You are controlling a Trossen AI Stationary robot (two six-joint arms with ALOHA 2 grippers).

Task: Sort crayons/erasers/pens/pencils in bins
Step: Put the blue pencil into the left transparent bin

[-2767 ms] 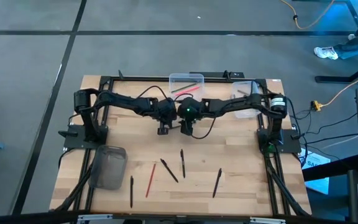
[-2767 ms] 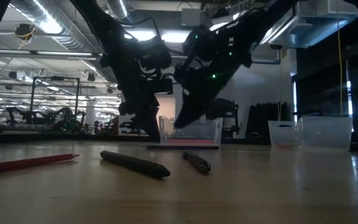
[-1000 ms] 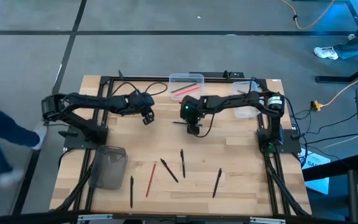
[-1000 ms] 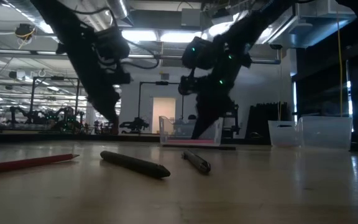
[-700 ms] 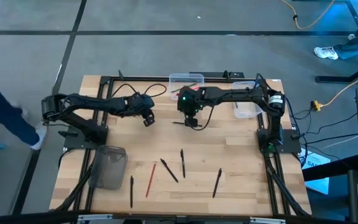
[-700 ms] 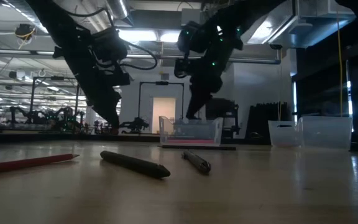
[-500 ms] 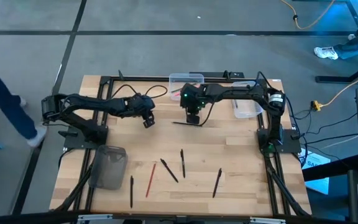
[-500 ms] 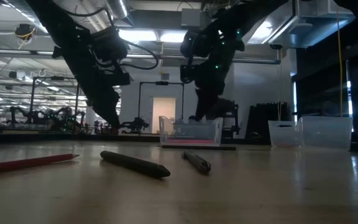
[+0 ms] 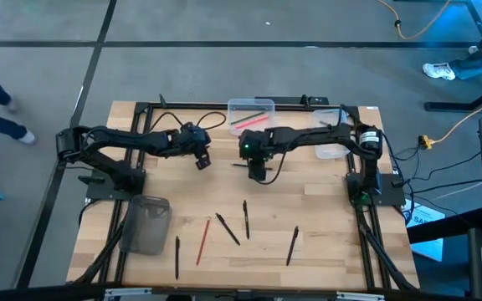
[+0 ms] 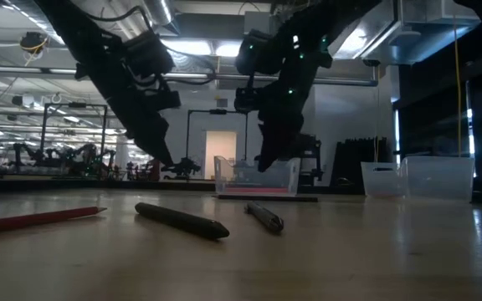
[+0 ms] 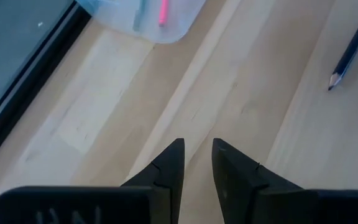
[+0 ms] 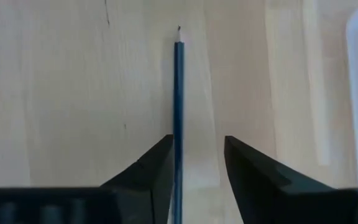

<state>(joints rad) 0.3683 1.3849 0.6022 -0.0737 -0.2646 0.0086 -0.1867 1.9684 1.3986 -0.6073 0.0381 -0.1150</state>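
Blue pencil (image 12: 179,93) flat on wood between the open right tool's (image 12: 196,163) fingers; left tool (image 11: 196,163) slightly parted, empty.

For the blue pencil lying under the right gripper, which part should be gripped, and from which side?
Grip the blue pencil on its bare shaft, well behind the sharpened tip, coming straight down from above. It lies flat on the table, so only its long sides are free; the right gripper has its jaws open and already astride it.

I see ceiling strip lights (image 10: 195,48) glaring across the upper frame, silhouetting both arms; the tabletop (image 10: 325,251) foreground blurs.
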